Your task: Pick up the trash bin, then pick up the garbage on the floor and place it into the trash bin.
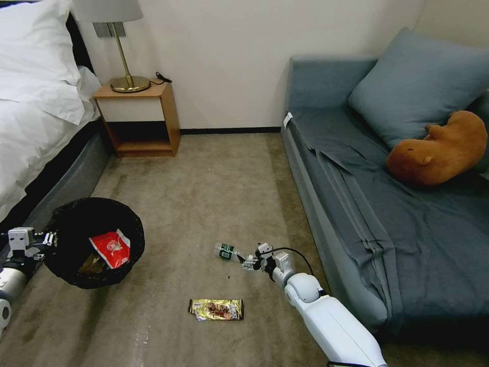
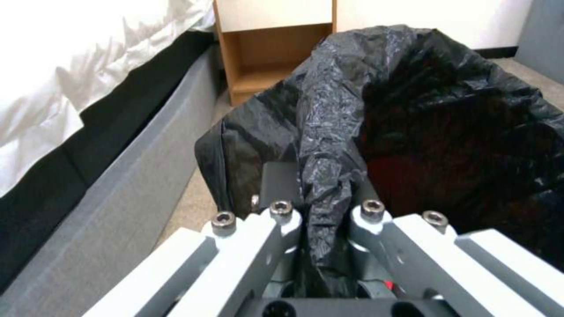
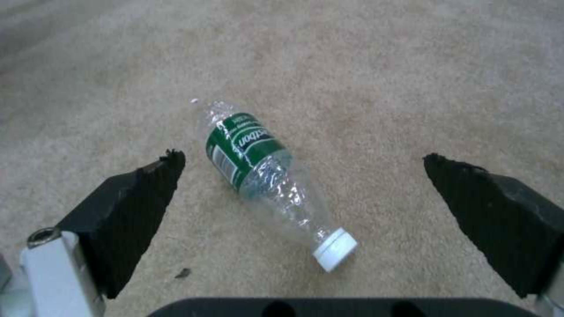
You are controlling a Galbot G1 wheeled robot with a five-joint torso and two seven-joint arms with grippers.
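Right tool point(image 3: 306, 185) spread wide low over the carpet, astride a lying bottle point(image 3: 264, 171), wrapper point(image 1: 216, 309) nearby; left tool point(image 2: 323, 220) clenched on the bin point(image 1: 97, 239) rim beside the bed point(image 1: 35, 102), red bag point(image 1: 112, 248) inside.

Carpeted floor point(image 1: 214, 188) with litter.
On the beige carpet lie a clear green-labelled bottle point(image 1: 225, 251) on its side and, nearer the robot, a flat gold-brown wrapper point(image 1: 216, 309), well apart. A wooden nightstand point(image 1: 137, 118) and a blue-grey sofa point(image 1: 356, 204) stand on it.
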